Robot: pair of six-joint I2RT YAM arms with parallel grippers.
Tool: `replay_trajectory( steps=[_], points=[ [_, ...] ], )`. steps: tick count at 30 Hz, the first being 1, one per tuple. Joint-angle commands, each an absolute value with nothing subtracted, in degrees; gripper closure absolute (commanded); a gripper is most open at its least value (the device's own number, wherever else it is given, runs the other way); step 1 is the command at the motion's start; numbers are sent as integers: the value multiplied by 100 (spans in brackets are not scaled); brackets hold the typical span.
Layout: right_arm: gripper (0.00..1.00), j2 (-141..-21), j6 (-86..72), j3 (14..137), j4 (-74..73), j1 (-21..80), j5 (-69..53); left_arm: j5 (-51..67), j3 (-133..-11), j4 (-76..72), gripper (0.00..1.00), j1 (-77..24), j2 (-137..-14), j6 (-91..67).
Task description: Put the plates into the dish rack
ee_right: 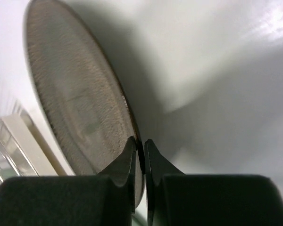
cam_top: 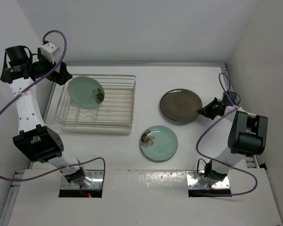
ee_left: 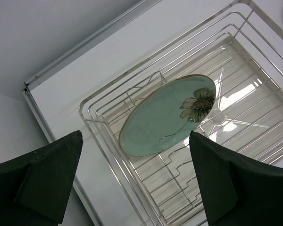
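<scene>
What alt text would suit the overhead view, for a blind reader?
Seen from above, one mint-green plate leans inside a wire dish rack, the left gripper open near it. The right gripper pinches the rim of a dark brown plate; a second mint-green plate lies flat on the table.

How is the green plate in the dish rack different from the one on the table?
The racked mint plate leans tilted in the dish rack; the table mint plate lies flat. In the top view, the racked plate's flower sits at right, the table plate's at left. Both are round, pale mint.

Two mint plates [cam_top: 85, 91] [cam_top: 159, 142], one brown plate [cam_top: 180, 106], seemingly one rack [cam_top: 119, 104].
</scene>
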State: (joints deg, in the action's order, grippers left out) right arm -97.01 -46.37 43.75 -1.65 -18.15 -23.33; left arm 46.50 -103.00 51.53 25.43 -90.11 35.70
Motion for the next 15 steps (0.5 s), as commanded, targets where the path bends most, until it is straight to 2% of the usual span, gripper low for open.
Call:
replay_trajectory(
  steps=[1,7,15],
  points=[
    [100,-8922,-3819,5023,-122,-1741,-2294,4852,-10423,5238,0,2365,-8885,3560],
    [100,-7893,-2242,6317,-563,-634,-775,4852,-10660,5238,0,1847,-9000,3665],
    [100,-7980,-1478,7751,-1098,-229,-887,4580,-10942,5238,0,705,-9245,3902]
  ],
)
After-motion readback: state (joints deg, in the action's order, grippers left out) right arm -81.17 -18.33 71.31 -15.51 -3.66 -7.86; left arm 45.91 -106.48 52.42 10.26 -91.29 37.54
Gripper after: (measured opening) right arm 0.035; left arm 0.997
